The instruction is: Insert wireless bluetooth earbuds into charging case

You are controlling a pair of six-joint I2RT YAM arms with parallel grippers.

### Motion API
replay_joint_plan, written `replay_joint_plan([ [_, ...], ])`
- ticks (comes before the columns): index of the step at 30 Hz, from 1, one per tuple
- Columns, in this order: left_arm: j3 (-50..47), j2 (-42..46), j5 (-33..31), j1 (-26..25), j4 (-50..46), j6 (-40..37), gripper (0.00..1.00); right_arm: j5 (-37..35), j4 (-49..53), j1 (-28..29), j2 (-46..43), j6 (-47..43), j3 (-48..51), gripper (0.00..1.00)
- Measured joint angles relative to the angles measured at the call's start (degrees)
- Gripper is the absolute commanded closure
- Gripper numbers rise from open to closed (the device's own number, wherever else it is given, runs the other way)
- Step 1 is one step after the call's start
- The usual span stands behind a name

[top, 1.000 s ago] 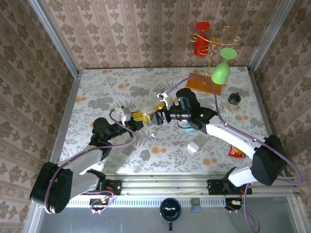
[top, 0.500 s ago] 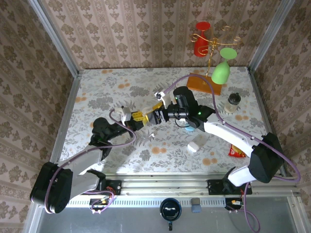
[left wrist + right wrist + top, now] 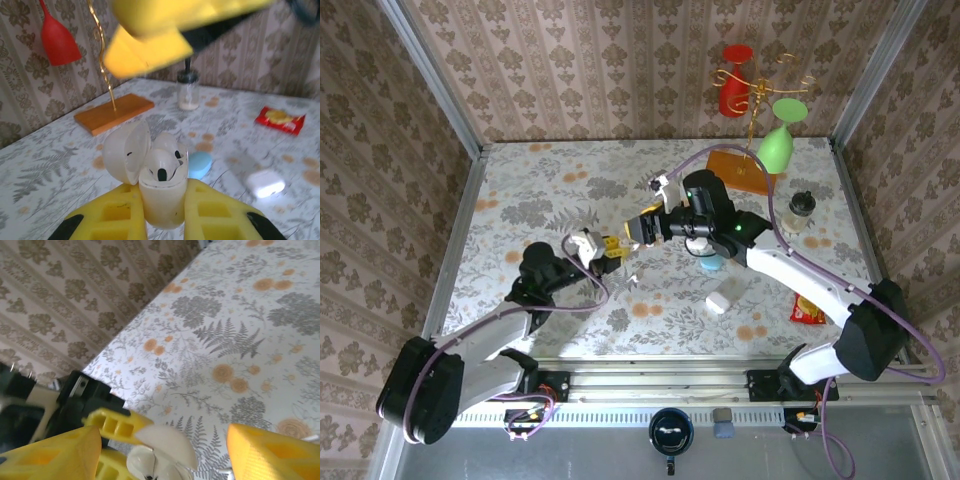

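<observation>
The charging case point(image 3: 161, 200) is standing upright with its lid point(image 3: 127, 152) swung open to the left. It is pinched between the yellow fingers point(image 3: 112, 220) of the left gripper point(image 3: 162, 212), which is clamping tight on its lower body. A whitish earbud point(image 3: 164, 159) is sitting in the case's mouth (whether a second one is in there beside it I cannot tell). The right gripper point(image 3: 642, 228) is hovering just above the case with its jaws spread apart, holding nothing. In its wrist view the lid is lying between its two fingers point(image 3: 47, 455), touching neither. On the table point(image 3: 520, 190) beyond, a pale blue oval point(image 3: 200, 164), a second white case point(image 3: 265, 182) and a red packet point(image 3: 280, 119) are lying apart from one another.
</observation>
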State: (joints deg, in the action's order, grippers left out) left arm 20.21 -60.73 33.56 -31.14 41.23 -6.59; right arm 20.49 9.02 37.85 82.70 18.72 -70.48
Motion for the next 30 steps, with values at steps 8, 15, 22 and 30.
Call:
replay_joint_plan([
  [8,1.5,1.8,-7.0,-1.1,-5.6,-12.3,0.96,-6.2,9.1,0.0,6.6,1.9,-9.2,0.32],
  [15,1.7,3.1,-8.2,-2.0,-7.6,-15.6,0.96,-5.5,14.9,0.0,12.8,1.8,-13.1,0.32],
  [22,1.8,4.3,-8.3,-2.3,-11.5,-15.7,0.96,-3.3,14.6,-0.2,12.7,0.9,-11.1,0.31],
  [30,2.0,5.3,-8.3,-2.5,-13.6,-14.7,0.96,-0.7,13.4,-0.1,6.4,-2.6,-4.3,0.31],
])
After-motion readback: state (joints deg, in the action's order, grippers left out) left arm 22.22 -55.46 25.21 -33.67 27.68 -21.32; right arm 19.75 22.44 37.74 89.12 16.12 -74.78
